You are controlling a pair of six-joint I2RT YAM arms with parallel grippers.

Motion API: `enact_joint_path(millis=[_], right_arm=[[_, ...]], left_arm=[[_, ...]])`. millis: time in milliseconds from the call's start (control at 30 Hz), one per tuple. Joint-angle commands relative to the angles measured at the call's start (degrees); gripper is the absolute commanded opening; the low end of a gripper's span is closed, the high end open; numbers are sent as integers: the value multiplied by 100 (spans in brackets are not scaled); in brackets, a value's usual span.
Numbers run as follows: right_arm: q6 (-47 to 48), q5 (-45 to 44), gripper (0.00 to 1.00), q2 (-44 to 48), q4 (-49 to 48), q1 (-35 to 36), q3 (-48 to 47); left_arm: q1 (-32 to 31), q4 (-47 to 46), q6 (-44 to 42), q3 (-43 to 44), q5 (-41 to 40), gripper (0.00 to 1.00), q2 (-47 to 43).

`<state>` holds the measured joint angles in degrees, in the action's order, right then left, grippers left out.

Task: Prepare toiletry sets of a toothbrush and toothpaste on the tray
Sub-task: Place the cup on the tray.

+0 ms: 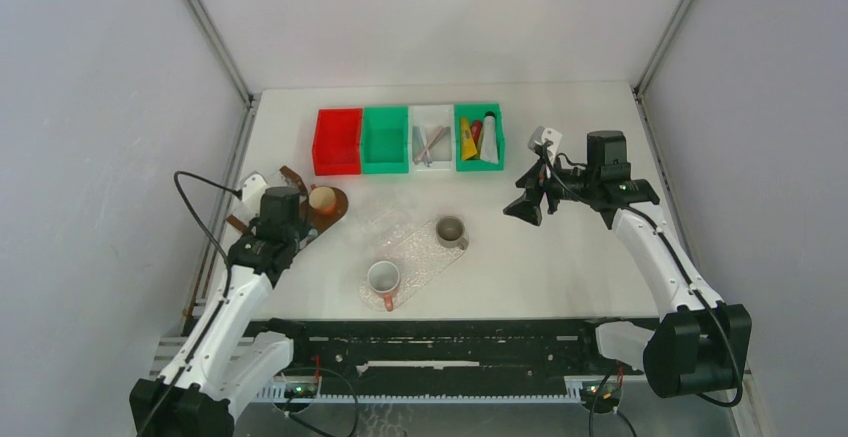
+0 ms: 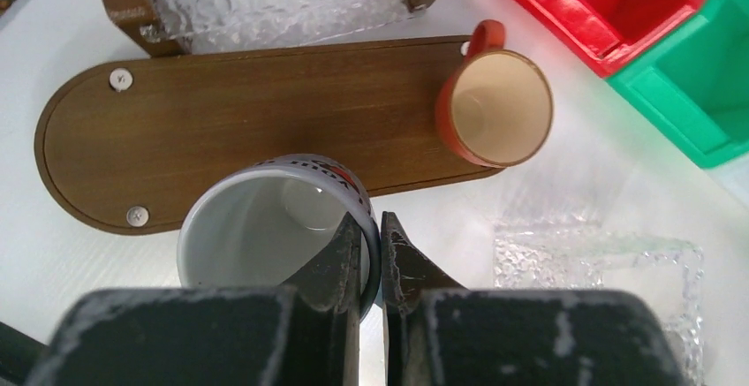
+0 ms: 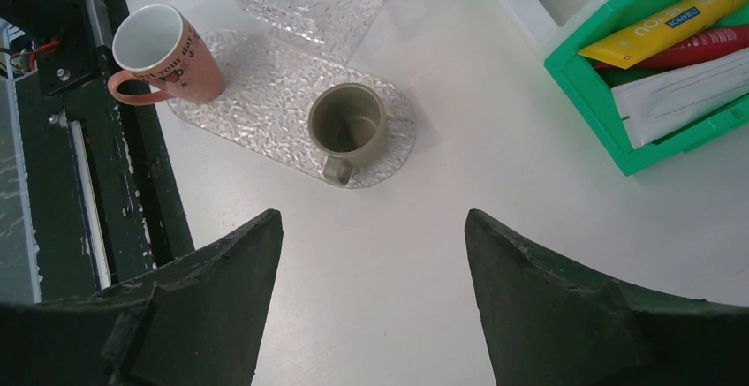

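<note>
Toiletry sets: not assembled; the parts lie in bins along the far edge of the table.

- Toothbrushes (image 1: pixel 430 144): several slim sticks, pinkish and grey, lying crossed in the white bin (image 1: pixel 431 167), third in the row from the left.
- Yellow tube (image 3: pixel 671 24), red tube (image 3: pixel 707 46), white tube (image 3: pixel 680 94): side by side in the right-hand green bin (image 3: pixel 583 108), the last in the row, touching one another.
- Red bin (image 1: pixel 337 142) and second green bin (image 1: pixel 385 140): left end of the row; nothing can be made out inside them.
- Clear tray (image 1: pixel 415 247): textured oval at the table's centre, set on a slant. It carries a grey mug (image 3: pixel 346 128) at its far right end, upright, and a pink mug (image 3: pixel 163 50) at its near left end, upright. No brush or tube lies on it.
- Wooden tray (image 2: pixel 265 112): oval, toward the left edge of the table, with an orange mug (image 2: pixel 495 108) upright at one end.
- Left hand (image 2: pixel 380 227): narrow, one finger inside and one outside the wall of a white mug (image 2: pixel 265 236), pinching it at the rim by the near edge of the wooden tray. Whether the mug rests or hangs cannot be told.
- Right hand (image 3: pixel 371 227): jaws wide, holding nothing, above bare table between the clear tray and the right-hand green bin.
</note>
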<state>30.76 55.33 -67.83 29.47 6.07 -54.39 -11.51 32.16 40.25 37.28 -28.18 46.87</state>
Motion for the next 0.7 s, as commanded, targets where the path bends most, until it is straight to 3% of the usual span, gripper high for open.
enact_joint_path(millis=[0, 367, 500, 667], right_arm=[[105, -12, 84, 147, -76, 28, -72], [105, -30, 84, 101, -68, 7, -72], [106, -59, 84, 41, -62, 6, -74], [88, -37, 84, -9, -61, -39, -73]], left_arm=[[105, 59, 640, 105, -258, 0, 235], [142, 1810, 1746, 1079, -1657, 0, 1243], [304, 1882, 1969, 1077, -1944, 0, 1167], [932, 1745, 2099, 918, -1736, 0, 1006]])
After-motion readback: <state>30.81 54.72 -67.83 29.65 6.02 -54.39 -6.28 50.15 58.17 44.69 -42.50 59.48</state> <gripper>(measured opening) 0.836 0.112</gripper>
